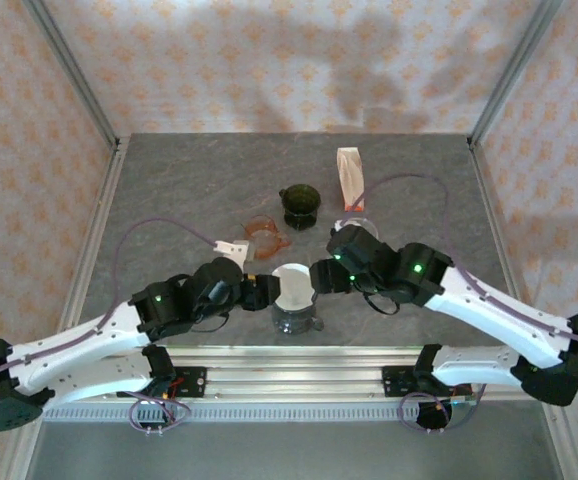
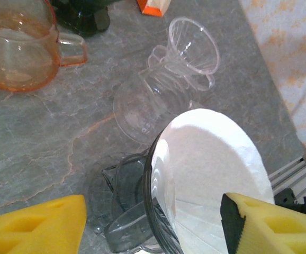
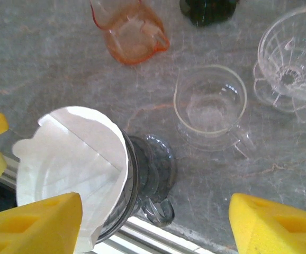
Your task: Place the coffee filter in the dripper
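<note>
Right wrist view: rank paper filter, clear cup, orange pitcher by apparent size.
1. Paper filter: largest, though nearest the camera.
2. Clear cup.
3. Orange pitcher: cut off by the top edge, so its rank against the cup is unsure.

You'll find nothing legible to log. Filter (image 2: 211, 159): plain white paper, no marks you can read. Packet (image 1: 350, 178) at the table's far side: orange and white, too small and blurred for you to read anything on it.
</note>
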Tool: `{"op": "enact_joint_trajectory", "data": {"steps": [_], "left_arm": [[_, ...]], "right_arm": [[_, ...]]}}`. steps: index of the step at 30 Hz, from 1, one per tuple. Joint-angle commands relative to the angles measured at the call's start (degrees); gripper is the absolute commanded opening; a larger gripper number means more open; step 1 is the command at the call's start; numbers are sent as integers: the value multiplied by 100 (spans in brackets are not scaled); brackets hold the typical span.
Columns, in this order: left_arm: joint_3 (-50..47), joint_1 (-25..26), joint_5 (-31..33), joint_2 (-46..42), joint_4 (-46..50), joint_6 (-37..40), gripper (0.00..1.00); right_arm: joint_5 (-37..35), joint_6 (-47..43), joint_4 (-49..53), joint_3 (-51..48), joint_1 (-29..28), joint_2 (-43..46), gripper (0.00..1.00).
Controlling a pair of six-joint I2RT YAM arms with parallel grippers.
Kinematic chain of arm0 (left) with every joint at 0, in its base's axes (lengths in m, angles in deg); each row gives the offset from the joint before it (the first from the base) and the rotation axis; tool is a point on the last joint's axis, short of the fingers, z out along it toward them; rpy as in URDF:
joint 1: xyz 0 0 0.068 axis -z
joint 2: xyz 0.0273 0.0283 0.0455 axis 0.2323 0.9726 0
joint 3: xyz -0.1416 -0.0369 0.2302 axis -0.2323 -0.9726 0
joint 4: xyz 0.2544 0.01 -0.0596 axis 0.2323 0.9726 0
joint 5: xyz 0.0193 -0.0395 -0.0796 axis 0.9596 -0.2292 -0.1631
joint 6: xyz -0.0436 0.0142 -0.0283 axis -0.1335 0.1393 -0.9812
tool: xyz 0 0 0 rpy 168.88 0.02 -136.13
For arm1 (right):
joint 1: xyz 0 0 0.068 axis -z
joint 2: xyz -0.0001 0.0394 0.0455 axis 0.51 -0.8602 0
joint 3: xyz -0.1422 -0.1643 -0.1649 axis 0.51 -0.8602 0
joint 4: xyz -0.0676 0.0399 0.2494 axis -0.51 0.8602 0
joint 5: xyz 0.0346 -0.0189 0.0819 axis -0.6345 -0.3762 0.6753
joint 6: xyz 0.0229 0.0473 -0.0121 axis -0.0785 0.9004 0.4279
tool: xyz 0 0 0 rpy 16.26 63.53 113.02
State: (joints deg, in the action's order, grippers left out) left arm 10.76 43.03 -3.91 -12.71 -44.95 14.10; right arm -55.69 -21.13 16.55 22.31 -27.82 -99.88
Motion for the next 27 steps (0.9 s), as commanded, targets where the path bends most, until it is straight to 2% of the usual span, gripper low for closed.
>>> {"op": "enact_joint_trajectory", "data": {"steps": [1, 7, 10, 15, 19, 27], "left_arm": [[197, -36, 564, -360, 389, -15, 74], [-124, -36, 1428, -1157, 675, -298, 88], [-487, -34, 1740, -1638, 676, -552, 99], [-994, -46, 2020, -2360, 695, -982, 100], [-973, -47, 2029, -2514, 998, -1040, 100], [-812, -48, 2025, -2478, 1331, -992, 99]], "right_arm": [[-598, -53, -196, -300, -28, 352, 74], [-1062, 149, -579, -1246, -30, 980, 74], [-912, -2, -840, -1804, -24, 1425, 75], [2, -259, -1267, -2533, -32, 1612, 76], [612, -315, -1999, -3304, -32, 1840, 73], [1187, -292, -2794, -4214, -33, 2065, 62]]}}
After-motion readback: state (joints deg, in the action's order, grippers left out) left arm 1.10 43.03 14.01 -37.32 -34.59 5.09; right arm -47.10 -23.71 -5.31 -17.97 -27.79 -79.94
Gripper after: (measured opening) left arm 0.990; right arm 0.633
